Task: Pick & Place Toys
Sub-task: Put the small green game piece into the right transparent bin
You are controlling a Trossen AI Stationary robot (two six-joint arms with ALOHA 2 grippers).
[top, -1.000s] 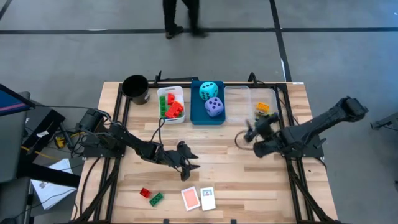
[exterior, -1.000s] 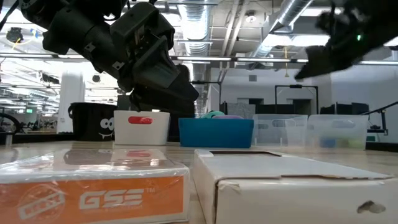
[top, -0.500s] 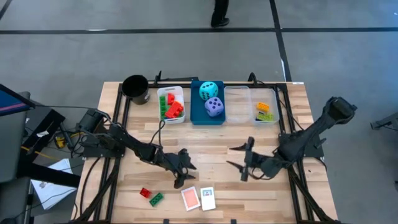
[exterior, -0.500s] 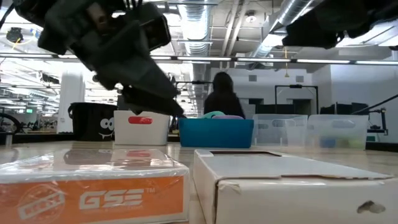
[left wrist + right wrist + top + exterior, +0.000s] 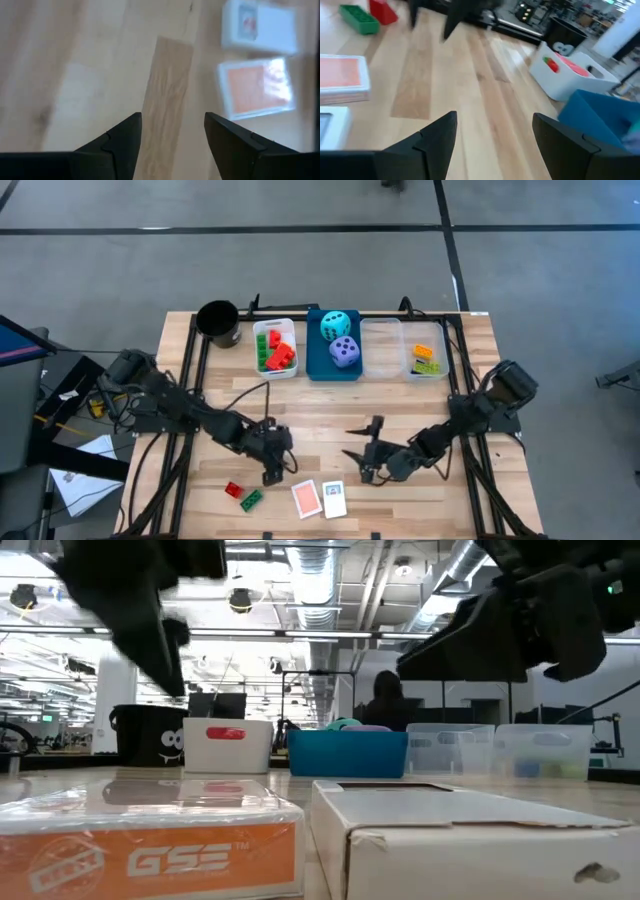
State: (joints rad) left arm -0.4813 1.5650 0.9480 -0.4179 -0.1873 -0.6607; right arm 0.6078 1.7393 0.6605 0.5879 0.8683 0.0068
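Two cards lie flat near the table's front edge, an orange one [image 5: 307,498] and a white one [image 5: 333,498]. A red brick [image 5: 233,489] and a green brick [image 5: 251,499] lie to their left. My left gripper [image 5: 272,472] hovers open just left of and beyond the cards, pointing steeply down at bare wood [image 5: 172,131]. My right gripper [image 5: 360,460] stands open to the right of the cards, pointing nearly level toward the table's left [image 5: 495,125]. Neither has anything between its fingers. The cyan die [image 5: 336,323] and purple die [image 5: 344,351] sit in the blue bin [image 5: 318,368].
Along the far edge stand a black cup [image 5: 218,322], a white bin [image 5: 290,370] holding red and green bricks, the blue bin, and two clear bins [image 5: 382,345], the right one [image 5: 442,355] with orange and green bricks. Bare wood lies between the bins and the grippers.
My right gripper has swung from beside the clear bins toward the near edge and the table's left, sinking and tipping nearer to level, and now stands beside the cards. My left gripper has drawn back toward the table's left and near edge, rising a little and turning to point more steeply down.
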